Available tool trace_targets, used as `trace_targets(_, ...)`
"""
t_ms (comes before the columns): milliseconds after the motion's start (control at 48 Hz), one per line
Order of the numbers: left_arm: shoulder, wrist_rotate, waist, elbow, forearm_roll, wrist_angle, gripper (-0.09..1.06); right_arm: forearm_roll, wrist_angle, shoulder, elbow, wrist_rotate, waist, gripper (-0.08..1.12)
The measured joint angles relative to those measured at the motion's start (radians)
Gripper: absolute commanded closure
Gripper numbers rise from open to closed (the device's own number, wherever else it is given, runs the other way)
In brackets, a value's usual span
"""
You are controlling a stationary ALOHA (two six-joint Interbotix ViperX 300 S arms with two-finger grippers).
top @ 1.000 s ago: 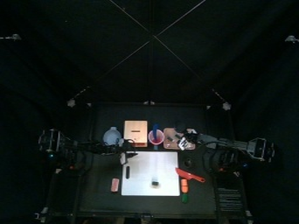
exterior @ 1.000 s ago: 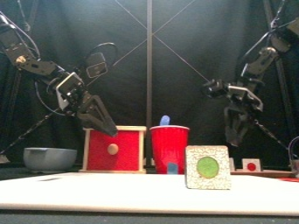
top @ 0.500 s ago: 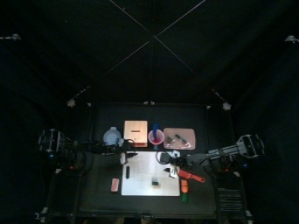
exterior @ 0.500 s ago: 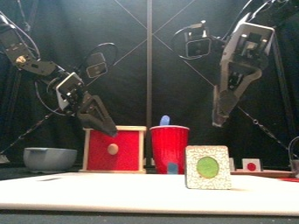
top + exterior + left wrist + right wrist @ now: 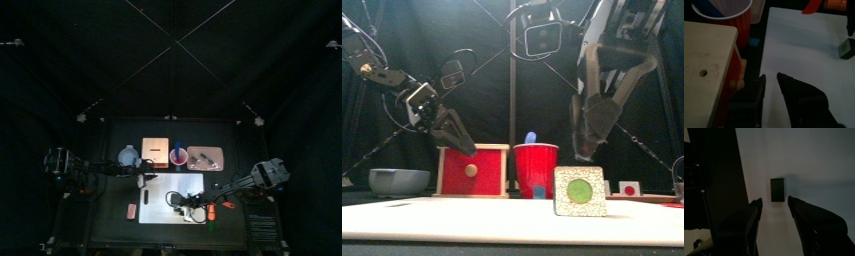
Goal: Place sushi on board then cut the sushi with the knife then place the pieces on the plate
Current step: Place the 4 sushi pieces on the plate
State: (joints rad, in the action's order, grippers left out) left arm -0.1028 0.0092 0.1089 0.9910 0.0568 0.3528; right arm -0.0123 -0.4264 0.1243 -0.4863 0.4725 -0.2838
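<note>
The sushi (image 5: pixel 580 191) stands on edge near the middle of the white cutting board (image 5: pixel 476 222); it is a thin slab with dark green sides, and its broad face is a pale speckled square around a round green centre; I judge it a light, rigid toy, smooth enough to slip and, standing on so narrow a base, easy to tip; I cannot see any seams between its blocks from here. I would take it across the thin way, pads flat on the two broad faces, low down and with a gentle squeeze; the right end effector (image 5: pixel 774 199) hangs directly over it, jaws apart and lined up either side of that thin dimension, touching nothing. The board is flat, matt and hard. Behind it stand a glossy red cup (image 5: pixel 536 168) with a blue knife (image 5: pixel 531 137) poking out, a pale wooden box (image 5: pixel 473 170) with a red front, and a blue-grey bowl (image 5: pixel 398 181); the flat pink tray (image 5: pixel 214 165) lies at the back right of the desk (image 5: pixel 114 228). The left end effector (image 5: pixel 771 76) hovers near the box, jaws a narrow gap apart, empty.
</note>
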Motion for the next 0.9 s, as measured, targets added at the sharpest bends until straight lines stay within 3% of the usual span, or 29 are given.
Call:
trace_targets(250,0.0,0.0,-0.002,0.005,0.0,-0.011,0.28,-0.018,0.0,0.067,0.044,0.0,0.0,0.26)
trace_targets(500,0.0,0.0,-0.002,0.006,0.0,-0.02,0.28,-0.044,-0.002,0.095,0.071,0.002,0.0,0.43)
trace_targets(625,0.0,-0.002,-0.002,0.005,0.0,-0.02,0.28,-0.046,-0.012,0.092,0.063,-0.002,0.009,0.43)
trace_targets(896,0.0,0.0,-0.002,0.006,-0.002,-0.02,0.28,-0.078,-0.051,-0.103,-0.101,-0.005,0.156,0.43)
